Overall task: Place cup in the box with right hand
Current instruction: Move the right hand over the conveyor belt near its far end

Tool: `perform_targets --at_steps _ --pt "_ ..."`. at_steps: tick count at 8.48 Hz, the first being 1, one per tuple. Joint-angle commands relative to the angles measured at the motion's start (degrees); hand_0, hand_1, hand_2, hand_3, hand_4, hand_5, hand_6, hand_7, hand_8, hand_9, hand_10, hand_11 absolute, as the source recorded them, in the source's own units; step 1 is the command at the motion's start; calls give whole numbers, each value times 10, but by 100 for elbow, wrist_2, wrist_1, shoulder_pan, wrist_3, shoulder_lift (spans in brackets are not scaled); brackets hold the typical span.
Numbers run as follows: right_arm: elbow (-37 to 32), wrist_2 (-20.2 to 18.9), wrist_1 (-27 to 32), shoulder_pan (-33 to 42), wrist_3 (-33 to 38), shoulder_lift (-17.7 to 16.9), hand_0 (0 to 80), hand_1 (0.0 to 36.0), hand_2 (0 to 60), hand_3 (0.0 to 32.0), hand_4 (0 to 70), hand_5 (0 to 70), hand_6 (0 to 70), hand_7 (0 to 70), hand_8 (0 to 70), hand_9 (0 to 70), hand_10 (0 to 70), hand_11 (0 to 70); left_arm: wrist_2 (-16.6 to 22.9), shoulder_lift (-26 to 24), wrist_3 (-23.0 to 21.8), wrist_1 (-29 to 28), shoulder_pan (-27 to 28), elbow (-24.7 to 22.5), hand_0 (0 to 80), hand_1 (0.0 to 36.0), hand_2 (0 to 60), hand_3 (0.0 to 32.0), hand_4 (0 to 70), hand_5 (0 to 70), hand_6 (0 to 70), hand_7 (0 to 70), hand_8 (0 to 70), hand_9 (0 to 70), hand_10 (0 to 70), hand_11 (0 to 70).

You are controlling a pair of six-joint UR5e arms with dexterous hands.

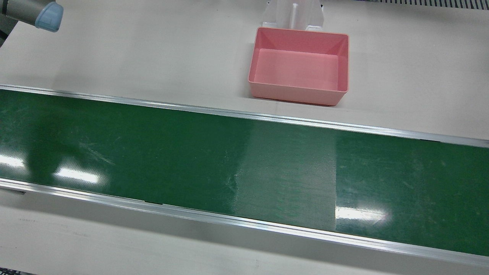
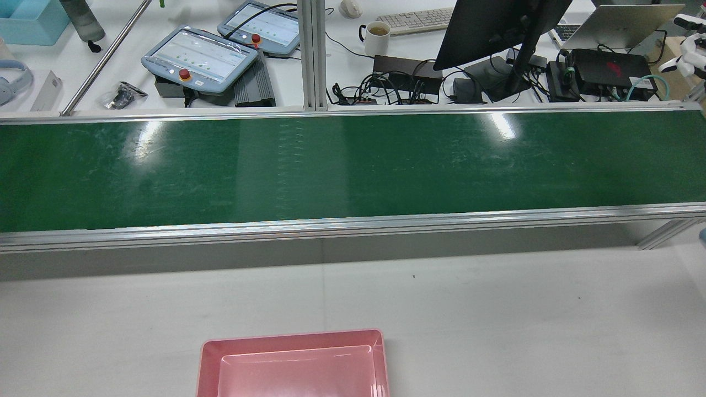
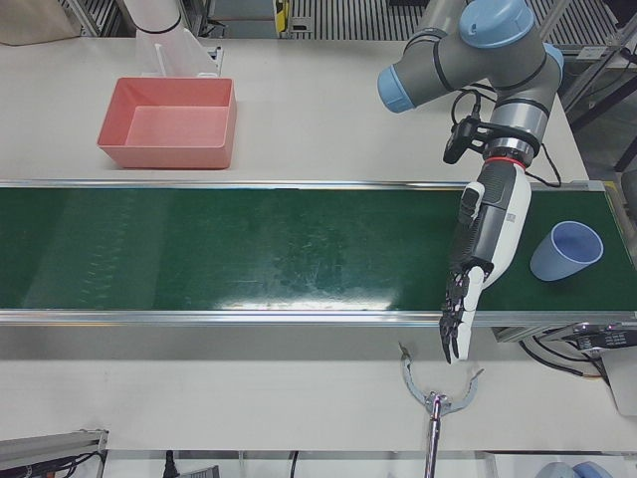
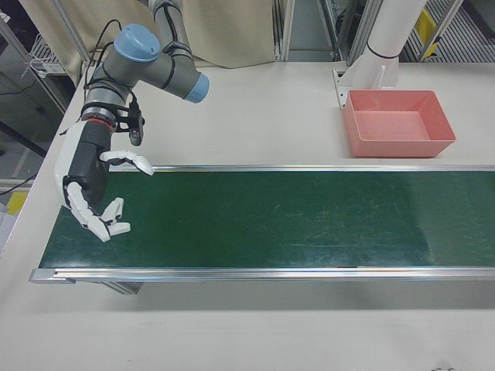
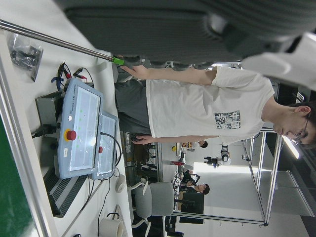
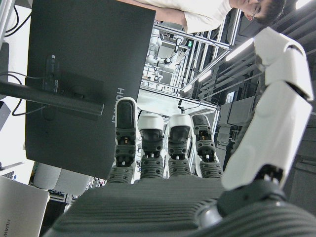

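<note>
Pale blue plastic cup [image 3: 566, 251] on green conveyor belt [image 3: 249, 249]; right hand [image 4: 91, 179] spread, empty, waiting; pink plastic box [image 4: 397, 122] empty.

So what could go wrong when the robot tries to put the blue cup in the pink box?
1. The cup sits at the belt's far end, beside the left hand, while the right hand waits open at the opposite end. It may be out of reach.
2. The cup stands upright, so it might tip over when touched.
3. The box sits off the belt, so a weak hold could drop the cup on the way.
</note>
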Motion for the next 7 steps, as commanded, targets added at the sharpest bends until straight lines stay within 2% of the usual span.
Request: perform_targets --at_steps 1,2,3,4,5,6,7 --pt "289 1256 -19 -1203 -120 -2 438 112 122 0 0 104 346 700 458 700 317 462 5 0 0 -3 0 0 0 0 0 0 0 0 0 0 0 0 0 0" --pt "431 1882 -46 -1716 -216 -2 438 97 68 0 0 102 331 700 439 700 317 462 5 0 0 15 0 0 0 0 0 0 0 0 0 0 0 0 0 0" --pt "893 2385 -542 -2095 -295 7 440 97 61 0 0 98 323 700 423 682 305 447 5 0 0 15 0 -9 0 0 0 0 0 0 0 0 0 0 0 0" --pt "1359 2625 -1373 -2299 -461 51 434 104 88 18 0 93 322 700 411 665 281 416 5 0 0 15 0 -9 0 0 0 0 0 0 0 0 0 0 0 0" --pt "1424 2644 -1852 -2318 -463 269 420 91 76 42 0 82 317 700 388 638 249 370 5 0 0 15 0 -9 0 0 0 0 0 0 0 0 0 0 0 0" --pt "1338 2645 -1917 -2362 -480 297 385 68 65 52 0 72 308 700 372 621 230 339 5 0 0 6 0 0 0 0 0 0 0 0 0 0 0 0 0 0" --pt "1120 2636 -1909 -2415 -481 341 359 59 64 58 0 66 291 700 354 604 209 307 -3 0 9 -3 0 0 0 0 0 0 0 0 0 0 0 0 0 0"
